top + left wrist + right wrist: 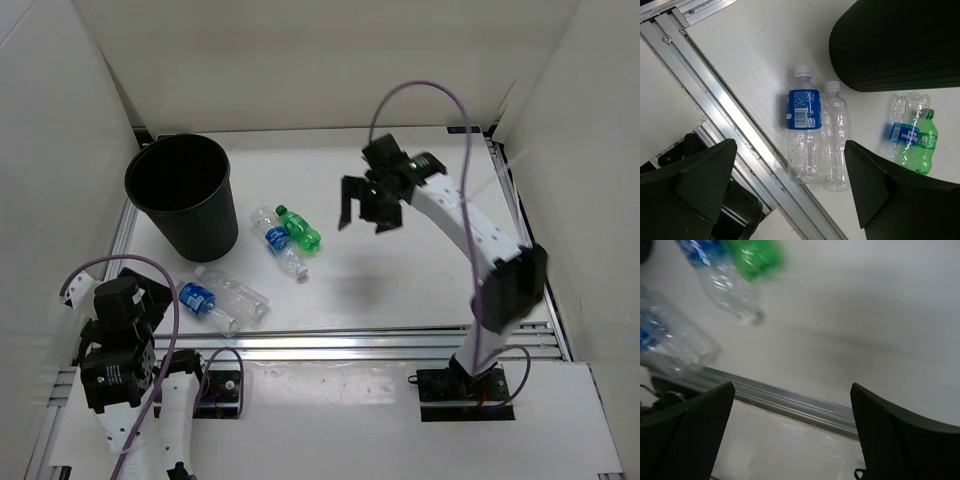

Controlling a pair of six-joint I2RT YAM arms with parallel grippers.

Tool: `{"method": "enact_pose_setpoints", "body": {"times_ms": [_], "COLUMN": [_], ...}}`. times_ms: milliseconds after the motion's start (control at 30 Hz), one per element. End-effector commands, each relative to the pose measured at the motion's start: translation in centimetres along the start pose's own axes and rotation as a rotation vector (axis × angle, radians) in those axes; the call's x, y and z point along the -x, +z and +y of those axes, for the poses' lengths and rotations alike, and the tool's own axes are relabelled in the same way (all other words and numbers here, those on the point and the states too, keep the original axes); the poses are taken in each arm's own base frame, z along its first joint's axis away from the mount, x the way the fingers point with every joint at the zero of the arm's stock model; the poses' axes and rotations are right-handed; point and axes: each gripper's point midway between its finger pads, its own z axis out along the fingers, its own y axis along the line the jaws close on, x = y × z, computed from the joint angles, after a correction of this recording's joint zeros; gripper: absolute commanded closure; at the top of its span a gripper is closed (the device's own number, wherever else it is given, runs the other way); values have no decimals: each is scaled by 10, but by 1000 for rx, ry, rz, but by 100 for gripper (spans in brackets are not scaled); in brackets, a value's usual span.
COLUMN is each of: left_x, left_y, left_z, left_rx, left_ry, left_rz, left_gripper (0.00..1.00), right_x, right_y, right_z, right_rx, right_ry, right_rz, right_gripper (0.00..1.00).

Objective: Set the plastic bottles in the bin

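Left gripper sat nearest, jaws wide apart, empty, above two bottles lying side by side and touching: the blue-label bottle and the bare clear bottle. Further out, the second blue-label bottle lay against the green bottle. Right gripper hung over mid-table, also spread and empty. The bin stood far left, none inside that I could see. All looked empty: light, thin-walled, slick, prone to roll. Best grip probably across the body, soft squeeze.
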Motion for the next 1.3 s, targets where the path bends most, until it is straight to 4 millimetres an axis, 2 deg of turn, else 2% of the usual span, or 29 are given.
{"method": "enact_pose_setpoints", "body": {"times_ms": [0,33,67,100,133,233,333,433,467,633,733,800,833,933,1067,1100,1133,1167,1233,1267], "left_x": [2,5,7,5,10,8,3,1,1,1,4,5,5,5,11,12,12,13,12,17], "left_y": [-9,-14,-12,-14,-19,-16,-13,-9,-9,-12,-16,-18,-18,-26,-35,-34,-34,-36,-35,-35], "left_z": [-5,-9,-16,-23,-28,-35,-40,-38,-38,-33,-30,-29,-29,-40,-44,-43,-42,-41,-41,-45], "left_rx": [-30,-56,-81,-111,-128,-133,-139,-128,-128,-138,-135,-137,-137,-223,-260,-252,-252,-259,-270,-287], "left_ry": [52,56,82,94,90,85,62,85,85,99,119,129,138,158,190,190,199,196,191,208], "left_rz": [25,21,24,50,46,86,109,122,122,96,80,78,78,70,51,44,43,34,18,-8], "left_gripper": [0,0,0,0,0,0,0,0,0,0,0,0,0,0,0,0,0,0,0,0], "right_x": [39,41,55,62,68,89,98,97,98,90,78,71,65,55,47,46,40,42,39,37], "right_y": [5,36,29,36,56,73,90,110,113,146,160,175,179,193,208,207,218,215,217,213], "right_z": [73,77,103,111,108,114,111,102,105,107,117,113,118,120,116,118,113,117,115,108], "right_rx": [245,225,270,272,242,268,312,317,333,372,432,415,427,434,428,436,424,440,434,429], "right_ry": [-167,-211,-275,-308,-312,-245,-194,-174,-176,-172,-169,-134,-144,-124,-93,-84,-76,-78,-66,-49], "right_rz": [35,87,32,9,16,-15,-18,15,17,68,120,153,166,205,237,245,265,264,275,290], "right_gripper": [0,0,0,0,0,0,0,0,0,0,0,0,0,0,0,3,6,16,25,33]}}
